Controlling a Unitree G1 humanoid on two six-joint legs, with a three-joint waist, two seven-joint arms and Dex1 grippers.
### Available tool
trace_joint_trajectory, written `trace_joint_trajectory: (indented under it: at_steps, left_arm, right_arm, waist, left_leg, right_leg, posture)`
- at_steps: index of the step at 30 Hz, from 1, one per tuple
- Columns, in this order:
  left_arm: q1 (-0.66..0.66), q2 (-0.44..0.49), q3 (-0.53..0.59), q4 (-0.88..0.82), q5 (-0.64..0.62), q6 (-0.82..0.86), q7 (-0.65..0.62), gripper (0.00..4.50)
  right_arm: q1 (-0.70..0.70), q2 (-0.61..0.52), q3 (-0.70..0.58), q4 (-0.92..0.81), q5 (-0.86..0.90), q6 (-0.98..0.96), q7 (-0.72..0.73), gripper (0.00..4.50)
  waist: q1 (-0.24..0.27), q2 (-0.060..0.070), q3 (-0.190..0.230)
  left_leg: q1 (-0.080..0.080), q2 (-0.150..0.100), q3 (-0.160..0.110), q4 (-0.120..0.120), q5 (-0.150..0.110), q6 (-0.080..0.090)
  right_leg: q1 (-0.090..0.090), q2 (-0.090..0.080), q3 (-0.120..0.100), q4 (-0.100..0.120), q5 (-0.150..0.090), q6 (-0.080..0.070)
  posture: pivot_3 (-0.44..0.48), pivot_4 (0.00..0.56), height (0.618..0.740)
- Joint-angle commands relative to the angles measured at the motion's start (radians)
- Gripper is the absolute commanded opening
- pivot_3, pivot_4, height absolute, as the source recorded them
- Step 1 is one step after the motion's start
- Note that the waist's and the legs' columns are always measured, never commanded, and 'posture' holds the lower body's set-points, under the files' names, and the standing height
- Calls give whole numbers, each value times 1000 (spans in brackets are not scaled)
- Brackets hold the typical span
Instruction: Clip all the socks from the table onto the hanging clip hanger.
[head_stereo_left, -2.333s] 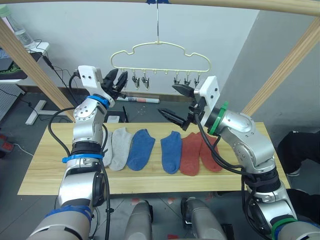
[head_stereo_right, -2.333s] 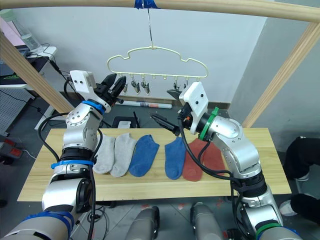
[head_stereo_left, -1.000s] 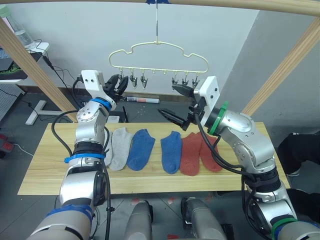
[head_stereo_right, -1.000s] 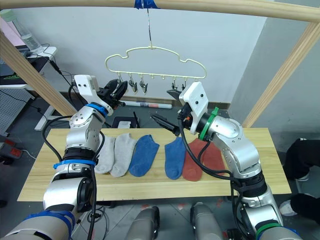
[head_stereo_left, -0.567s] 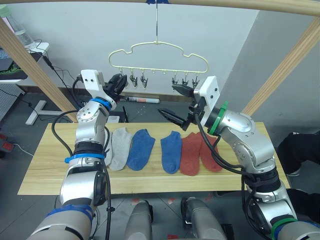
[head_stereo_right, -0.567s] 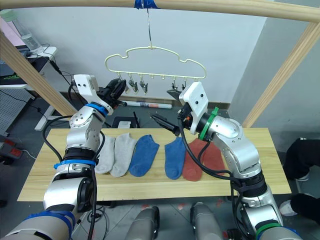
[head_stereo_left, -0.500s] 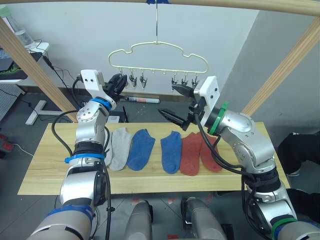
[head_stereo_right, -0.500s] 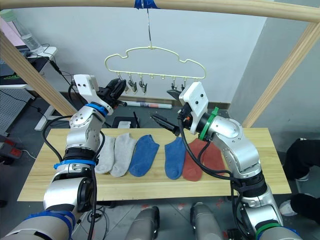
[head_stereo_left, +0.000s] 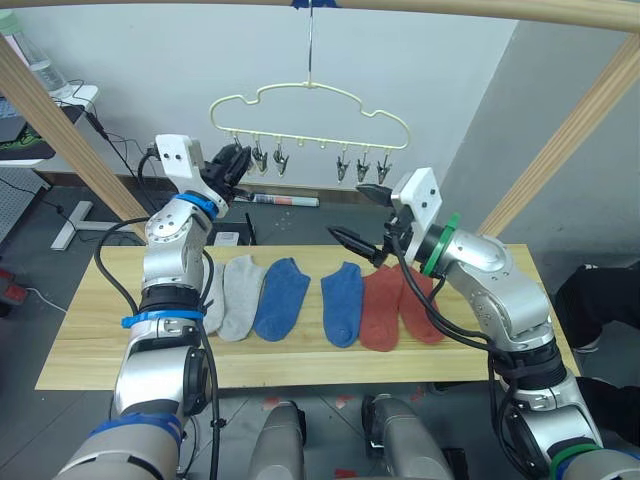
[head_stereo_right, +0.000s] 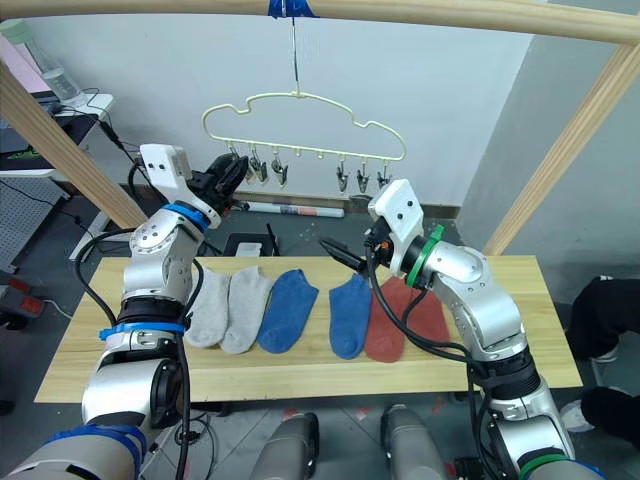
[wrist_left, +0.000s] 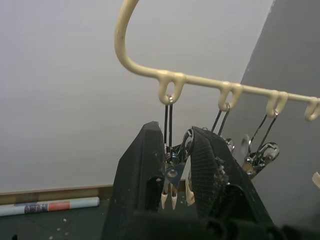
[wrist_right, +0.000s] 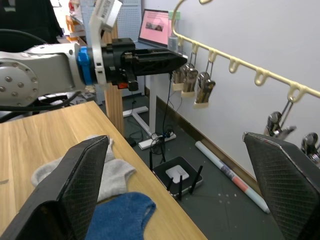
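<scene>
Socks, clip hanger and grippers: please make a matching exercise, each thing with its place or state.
Things:
1. socks
2. clip hanger
3. left gripper
4. right gripper

States:
A. open, holding nothing
B. hanging by its hook from a wooden pole
C. lying in a row on the table
D. closed on a silver clip

Pairs: 1-C, 2-B, 3-D, 4-A

The table (head_stereo_left: 90, 330) has bare wood at its left end and along its front edge; its middle is taken by a row of six socks (head_stereo_left: 282, 298) lying side by side. Above them there is open air up to the clip hanger (head_stereo_left: 308, 108), at upper centre. The left gripper (wrist_left: 172, 165) closes off the hanger's leftmost clip (wrist_left: 169, 172), and the right gripper (head_stereo_left: 362, 214), spread wide, stands below its right-hand clips. Slanting poles (head_stereo_left: 65, 135) wall both sides.
</scene>
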Motion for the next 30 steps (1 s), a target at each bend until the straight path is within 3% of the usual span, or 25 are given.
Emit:
trace_joint_trajectory:
  at_steps: [1, 15, 20, 24, 30]
  left_arm:
    - [8, 7, 13, -66, -18, 9, 4, 682]
    - [70, 36, 16, -182, -28, 108, 10, 666]
    - [109, 62, -1, -311, -63, 302, -4, 666]
    - [112, 76, 37, -443, -237, 642, -34, 666]
    - [94, 142, 70, -483, -375, 946, -53, 666]
  right_arm:
    - [-15, 4, -8, -26, 1, -27, 1, 4500]
    - [8, -15, -34, -13, -7, -16, -18, 4500]
    - [29, -41, -58, 19, -18, -28, -28, 4500]
    - [59, -100, -59, 81, -69, -52, -24, 4500]
    - [71, -146, -75, 187, -101, -94, -10, 4500]
  waist:
    - [0, 0, 0]
    - [0, 0, 0]
    - [-1, 0, 0]
    - [-1, 0, 0]
    - [-6, 0, 0]
  left_leg:
    - [0, 0, 0, 0, 0, 0]
    - [1, 0, 0, 1, 0, 0]
    - [1, 0, 0, 1, 0, 0]
    - [1, 0, 0, 1, 0, 0]
    - [1, 0, 1, 1, 0, 0]
  right_leg:
    - [0, 0, 0, 1, 0, 0]
    - [-1, 0, 1, 3, 0, 0]
    - [-1, 0, 1, 3, 0, 0]
    - [-1, 0, 1, 3, 0, 0]
    - [-2, 1, 2, 3, 0, 0]
  posture:
    - [-4, 265, 740]
    - [-7, 265, 740]
    - [-5, 269, 740]
    - [-7, 271, 740]
    - [-7, 274, 740]
